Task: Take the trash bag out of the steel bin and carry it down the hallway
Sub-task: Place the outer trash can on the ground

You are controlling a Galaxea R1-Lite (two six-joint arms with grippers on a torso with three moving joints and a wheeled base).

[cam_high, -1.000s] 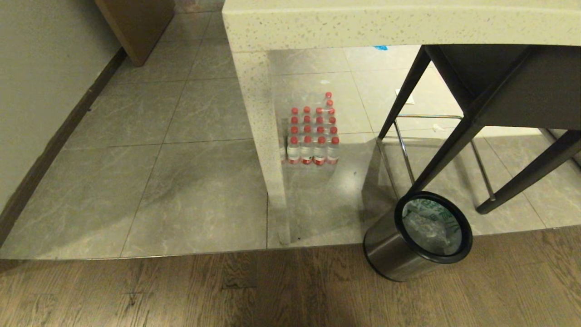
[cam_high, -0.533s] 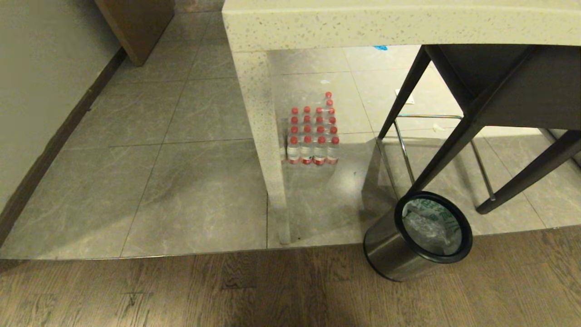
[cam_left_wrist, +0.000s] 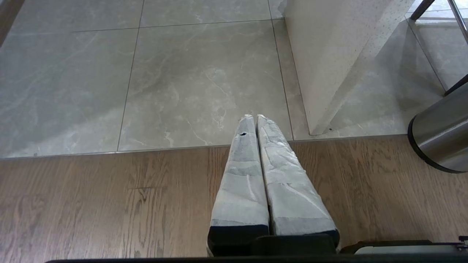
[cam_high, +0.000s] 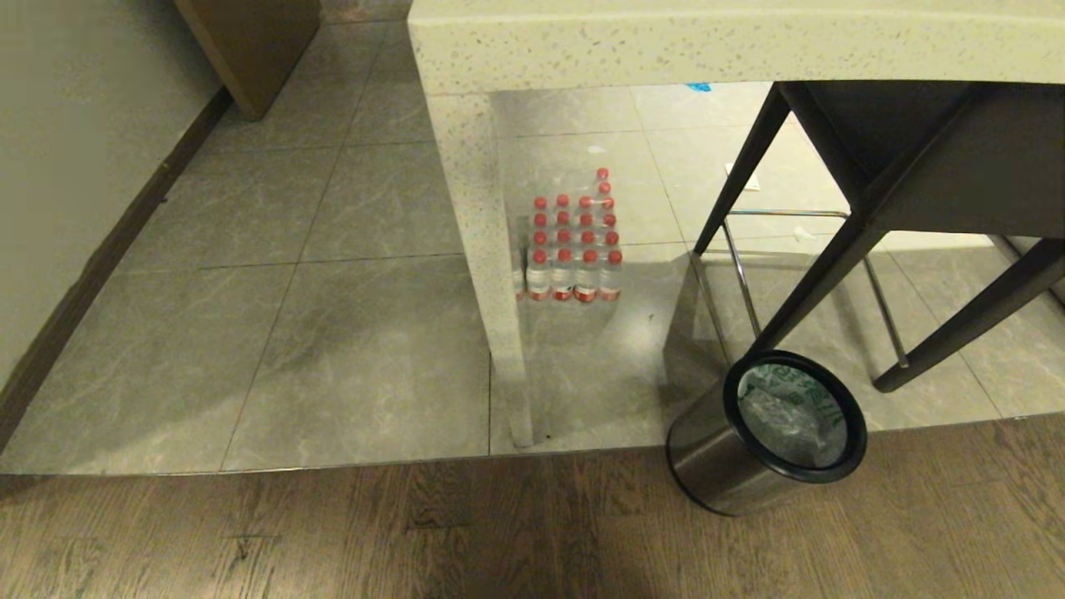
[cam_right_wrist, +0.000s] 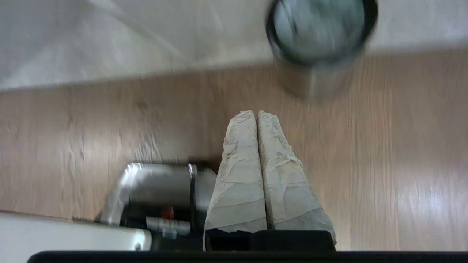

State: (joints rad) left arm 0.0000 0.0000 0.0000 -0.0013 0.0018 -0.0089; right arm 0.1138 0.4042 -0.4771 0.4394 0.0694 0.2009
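Only the right hand has moved: trash bag sits inside steel bin; both hands closed, empty.

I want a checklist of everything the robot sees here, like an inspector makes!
Surface: grey tile floor meeting wood floor.
Job's things: trash bag still inside the steel bin, which stands upright at the floor seam.
Clutter: pack of red-capped water bottles under the counter; small scraps on the tiles behind.
Grippers: left pincer shut, above the floor seam; right pincer shut, over wood, short of the bin. Both hold nothing.
Cables: nothing seen.
Surroundings: dark stool beside the bin, wall on the left.
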